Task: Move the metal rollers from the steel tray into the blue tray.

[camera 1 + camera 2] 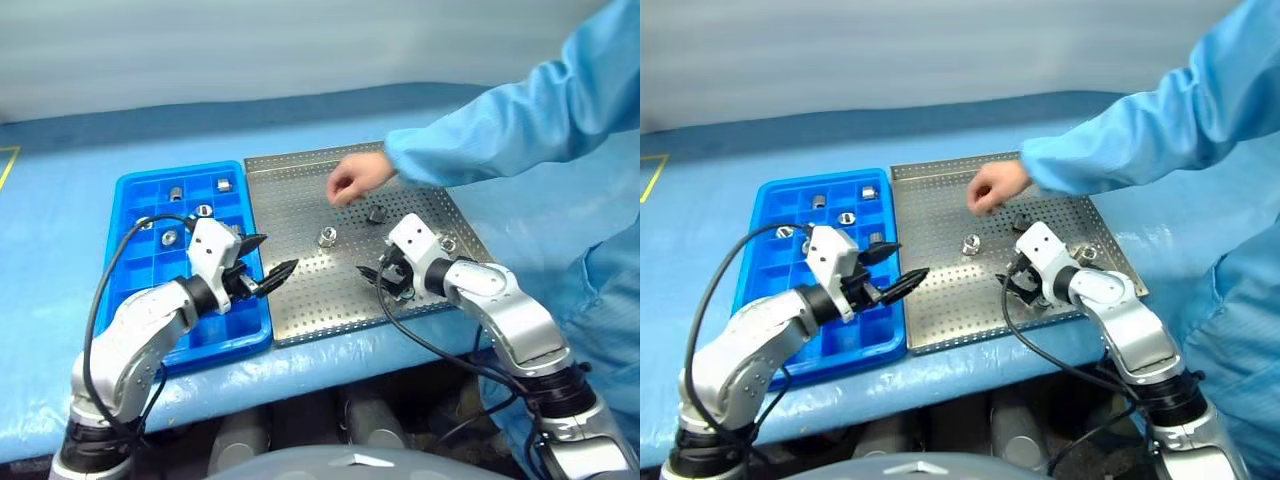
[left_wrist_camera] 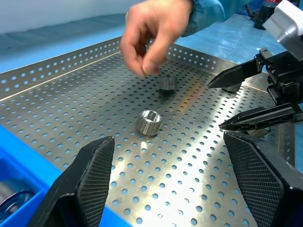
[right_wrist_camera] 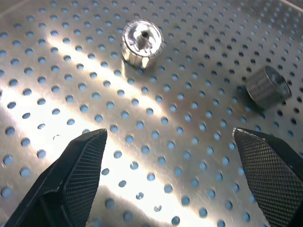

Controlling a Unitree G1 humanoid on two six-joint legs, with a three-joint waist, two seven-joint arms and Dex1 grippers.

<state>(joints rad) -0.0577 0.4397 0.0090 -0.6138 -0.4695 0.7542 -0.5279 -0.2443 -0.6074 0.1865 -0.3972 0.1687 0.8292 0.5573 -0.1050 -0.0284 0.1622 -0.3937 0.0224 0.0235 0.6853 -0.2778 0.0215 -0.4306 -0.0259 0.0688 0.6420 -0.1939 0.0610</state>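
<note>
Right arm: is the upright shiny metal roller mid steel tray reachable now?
Probably yes. The right gripper is open, its fingers aimed at the shiny hollow roller with bare perforated steel tray between. The person's hand hovers close behind, though.

The person's hand (image 2: 154,35) is blurred. The right gripper (image 1: 385,278) hides part of the steel tray (image 1: 300,300), with one roller (image 1: 447,243) half-hidden behind its wrist.
</note>
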